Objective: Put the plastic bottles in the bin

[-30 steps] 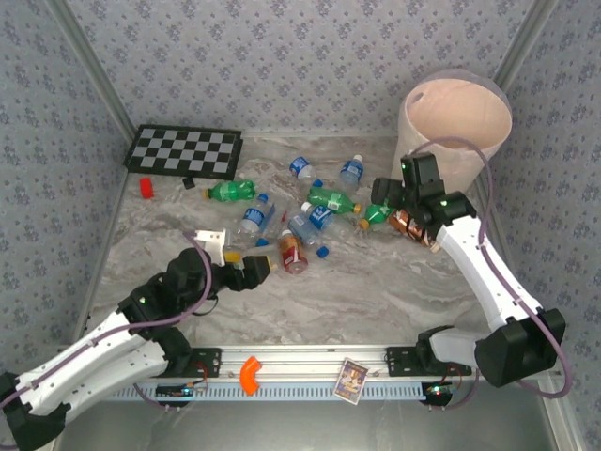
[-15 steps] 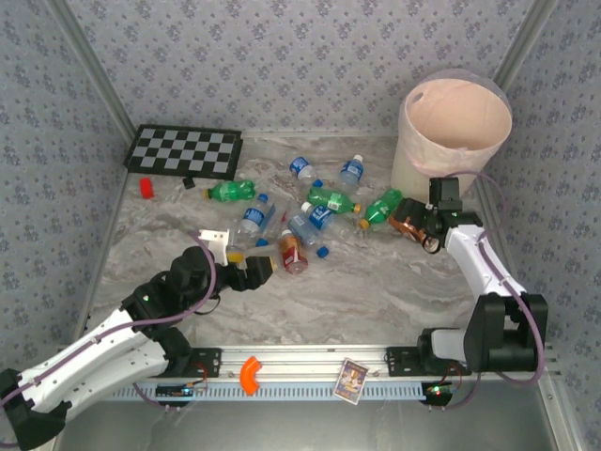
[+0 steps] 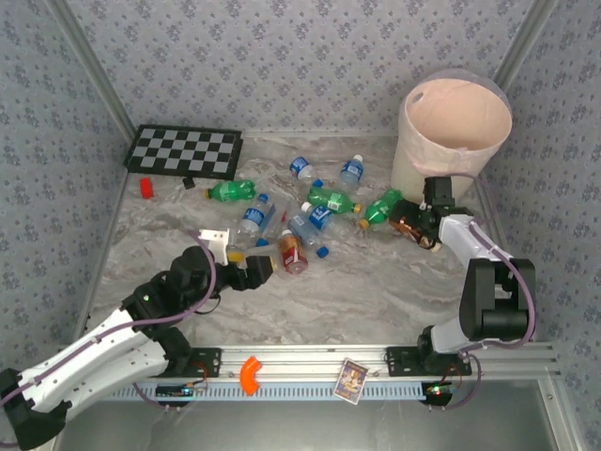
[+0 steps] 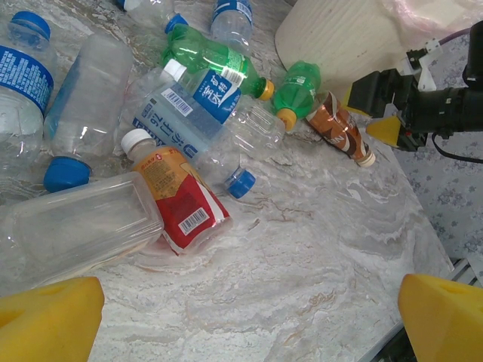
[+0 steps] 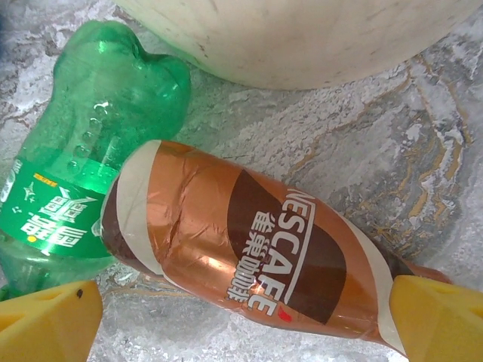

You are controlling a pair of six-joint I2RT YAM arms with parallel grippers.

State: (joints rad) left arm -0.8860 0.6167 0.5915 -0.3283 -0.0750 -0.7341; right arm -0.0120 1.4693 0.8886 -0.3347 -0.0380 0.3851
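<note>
Left tool point(image 4: 245, 320): yellow fingertips point(image 4: 47, 318) at the two lower corners, spread wide, bare counter between them.
Counter point(image 4: 302, 256): pale marble with grey veins.
Red-labelled bottle point(image 4: 179, 202): on its side, white cap to the upper left, touching a flattened clear bottle point(image 4: 75, 230).
Blue-labelled bottle point(image 4: 200, 109): clear, lying just beyond the red one, blue cap toward the camera.
Green bottles: one point(image 4: 211, 62) with a yellow cap, a second point(image 4: 298, 84) near the bin point(image 4: 347, 38).
Brown bottle point(image 4: 338, 128): on its side beside the second green bottle.
Right tool point(image 4: 381, 113): black, yellow-tipped, at the brown bottle's far side.
</note>
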